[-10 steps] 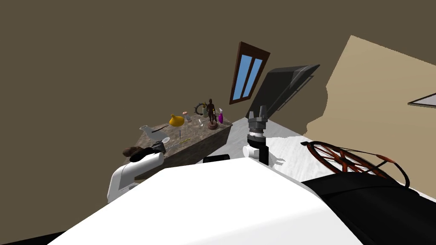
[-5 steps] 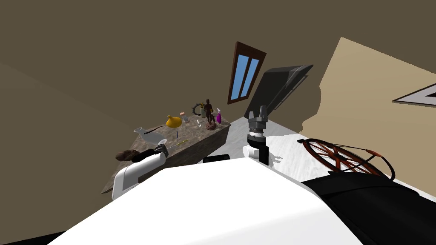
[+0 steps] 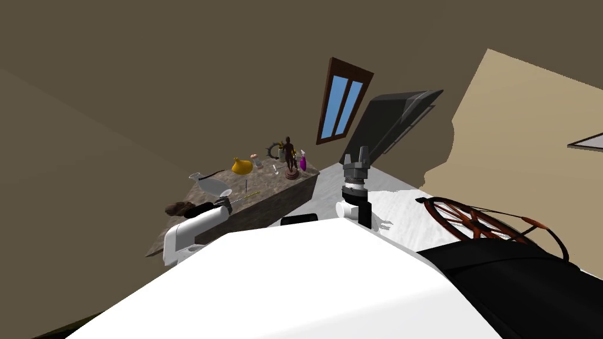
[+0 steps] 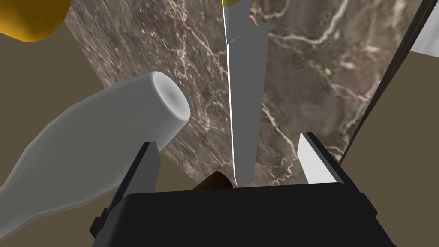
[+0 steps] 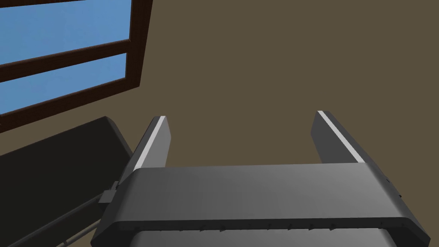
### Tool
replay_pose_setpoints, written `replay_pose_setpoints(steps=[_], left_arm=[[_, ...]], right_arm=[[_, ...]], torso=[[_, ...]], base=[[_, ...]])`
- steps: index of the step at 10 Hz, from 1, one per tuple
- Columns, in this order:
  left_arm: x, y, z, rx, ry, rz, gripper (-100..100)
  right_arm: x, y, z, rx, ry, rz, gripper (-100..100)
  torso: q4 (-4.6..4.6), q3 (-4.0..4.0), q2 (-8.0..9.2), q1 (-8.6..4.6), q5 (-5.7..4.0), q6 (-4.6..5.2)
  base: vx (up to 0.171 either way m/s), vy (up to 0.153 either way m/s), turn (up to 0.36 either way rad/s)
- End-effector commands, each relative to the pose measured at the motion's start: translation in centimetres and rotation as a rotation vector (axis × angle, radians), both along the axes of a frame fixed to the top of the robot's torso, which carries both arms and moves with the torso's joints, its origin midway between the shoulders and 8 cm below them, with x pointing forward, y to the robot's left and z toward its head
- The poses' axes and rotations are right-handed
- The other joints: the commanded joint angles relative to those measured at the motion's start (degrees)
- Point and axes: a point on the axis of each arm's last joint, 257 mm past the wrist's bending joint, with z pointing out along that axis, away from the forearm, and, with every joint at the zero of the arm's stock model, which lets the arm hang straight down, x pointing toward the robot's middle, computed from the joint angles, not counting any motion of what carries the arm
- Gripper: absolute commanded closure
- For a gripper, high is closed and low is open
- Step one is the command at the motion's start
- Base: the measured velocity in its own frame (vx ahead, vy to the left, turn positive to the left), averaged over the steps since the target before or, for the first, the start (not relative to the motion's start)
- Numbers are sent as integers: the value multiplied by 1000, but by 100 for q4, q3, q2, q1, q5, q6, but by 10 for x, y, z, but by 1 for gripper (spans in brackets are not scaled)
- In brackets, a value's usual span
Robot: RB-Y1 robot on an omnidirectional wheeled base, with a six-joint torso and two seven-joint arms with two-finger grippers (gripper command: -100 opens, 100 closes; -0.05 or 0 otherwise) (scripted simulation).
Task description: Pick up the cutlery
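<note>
The left hand point(image 4: 227, 141) hung over the bench point(image 4: 308, 77) with its fingers spread. The knife point(image 4: 246, 107) lay flat on the bench between them, blade end nearest the hand. On the bench beside one finger was a pale grey vase point(image 4: 107, 137). The right hand point(image 5: 240, 124), also spread, was raised off the bench.

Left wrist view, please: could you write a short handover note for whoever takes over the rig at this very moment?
Left pincer: open, at the brown marble tabletop, its fingers either side of the grey-bladed knife with a yellow far end, not gripping it.
Right pincer: open, empty, raised in front of me.
A pale grey bottle-shaped vase sits close beside one left finger.
Done: pincer lined up on the knife.
Left: close on the blade and lift, probably minding the vase.
</note>
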Motion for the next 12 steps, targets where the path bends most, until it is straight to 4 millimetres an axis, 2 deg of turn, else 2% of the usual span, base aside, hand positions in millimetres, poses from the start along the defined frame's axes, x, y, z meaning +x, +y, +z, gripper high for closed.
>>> replay_pose_setpoints(steps=[1,2,3,4,5,6,7,8,9,10,11,12], left_arm=[[10,13,1,16,1,-14,-100],[17,10,-6,4,12,-26,-100],[23,23,-3,18,9,-30,-100],[32,19,-7,10,13,-44,-100],[37,32,-1,27,5,-47,-100],[47,28,-3,18,5,-63,-100],[46,27,-10,9,18,-61,-100],[54,38,-5,24,11,-73,-100],[60,35,-11,7,17,-79,-100],[67,46,-6,18,7,-85,-100],[75,41,-12,3,14,-98,-100],[82,52,-5,12,0,-100,-100]], right_arm=[[0,0,0,0,0,0,0],[0,0,0,0,0,0,0],[0,0,0,0,0,0,0],[0,0,0,0,0,0,0],[0,0,0,0,0,0,0],[0,0,0,0,0,0,0],[0,0,0,0,0,0,0],[0,0,0,0,0,0,0],[0,0,0,0,0,0,0],[0,0,0,0,0,0,0],[0,0,0,0,0,0,0],[0,0,0,0,0,0,0]], torso=[[0,0,0,0,0,0],[0,0,1,2,1,-2],[0,1,1,8,2,0],[0,1,3,8,2,-2],[0,1,1,9,2,1],[0,1,2,2,1,-2],[0,1,1,2,0,0],[0,0,0,16,3,0],[0,0,-1,16,3,-2],[0,0,0,14,3,-1],[0,0,1,9,2,-2],[0,1,1,6,1,1]], base=[[-11,-74,113],[-12,-56,76],[-16,-56,129],[-12,-54,63],[-13,-77,121],[-14,-74,78],[-5,-28,-16],[-9,-38,101],[-12,-45,91],[-14,-61,138],[-16,-63,62],[-29,-67,104]])
